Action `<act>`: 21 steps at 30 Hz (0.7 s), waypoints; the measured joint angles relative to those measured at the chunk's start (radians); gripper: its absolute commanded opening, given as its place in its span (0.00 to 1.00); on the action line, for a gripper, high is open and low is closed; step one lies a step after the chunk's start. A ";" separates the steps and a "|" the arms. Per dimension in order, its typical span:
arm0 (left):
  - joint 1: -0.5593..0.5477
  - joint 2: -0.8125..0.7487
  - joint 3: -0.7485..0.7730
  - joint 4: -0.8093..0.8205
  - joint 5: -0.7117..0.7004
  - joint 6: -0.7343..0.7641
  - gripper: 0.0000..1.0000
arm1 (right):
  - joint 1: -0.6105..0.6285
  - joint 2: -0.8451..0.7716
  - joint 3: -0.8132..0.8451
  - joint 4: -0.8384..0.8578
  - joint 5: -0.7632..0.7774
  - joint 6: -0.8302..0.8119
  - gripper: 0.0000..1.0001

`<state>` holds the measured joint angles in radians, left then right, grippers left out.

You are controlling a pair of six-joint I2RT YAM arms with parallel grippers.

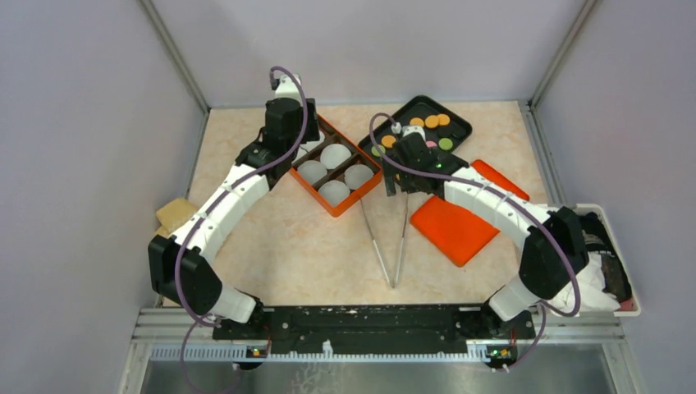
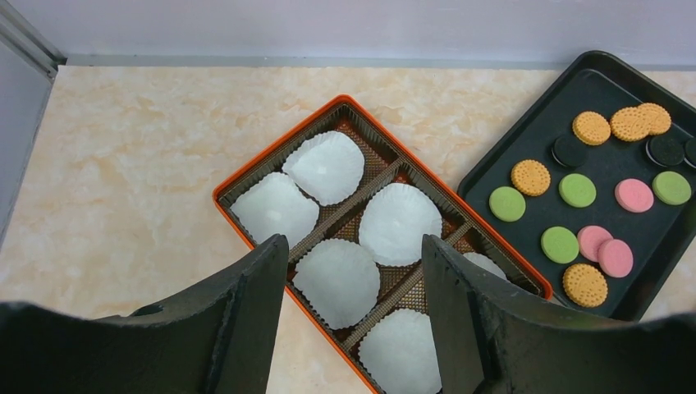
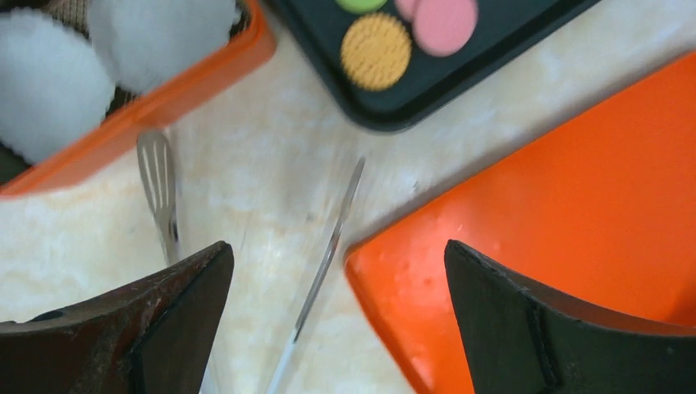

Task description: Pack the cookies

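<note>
The cookies (image 1: 431, 121) are small orange, green, pink and dark discs lying on a black tray (image 1: 420, 107) at the back right; they also show in the left wrist view (image 2: 577, 190). An orange box (image 2: 279, 148) holds white paper cups (image 2: 400, 222), with no cookies in it. My left gripper (image 2: 353, 271) is open and empty above the box's far left edge. My right gripper (image 3: 338, 263) is open and empty, above metal tongs (image 3: 328, 254) lying on the table beside an orange lid (image 3: 558, 189).
The tongs (image 1: 379, 246) lie in a V at mid-table, their tips near the box (image 1: 359, 193) and the lid (image 1: 455, 226). A yellow block (image 1: 175, 215) sits at the left edge. A white tray (image 1: 617, 308) of dark items stands at the right. Walls enclose the table.
</note>
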<state>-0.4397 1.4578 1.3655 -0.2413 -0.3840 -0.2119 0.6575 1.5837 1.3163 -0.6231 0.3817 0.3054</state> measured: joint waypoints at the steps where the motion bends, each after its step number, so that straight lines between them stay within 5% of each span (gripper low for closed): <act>1: 0.000 0.000 0.000 0.000 0.000 0.000 0.68 | 0.002 -0.018 -0.038 0.016 -0.035 0.013 0.99; 8: 0.000 0.000 0.000 -0.007 0.001 -0.003 0.68 | 0.028 -0.109 -0.230 0.080 -0.198 0.064 0.99; 21: 0.000 0.017 -0.001 -0.021 0.012 -0.003 0.74 | 0.200 -0.091 -0.335 0.131 -0.233 0.184 0.99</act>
<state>-0.4397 1.4746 1.3647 -0.2626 -0.3721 -0.2153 0.8577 1.4925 0.9813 -0.4919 0.1482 0.4896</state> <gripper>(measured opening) 0.730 0.985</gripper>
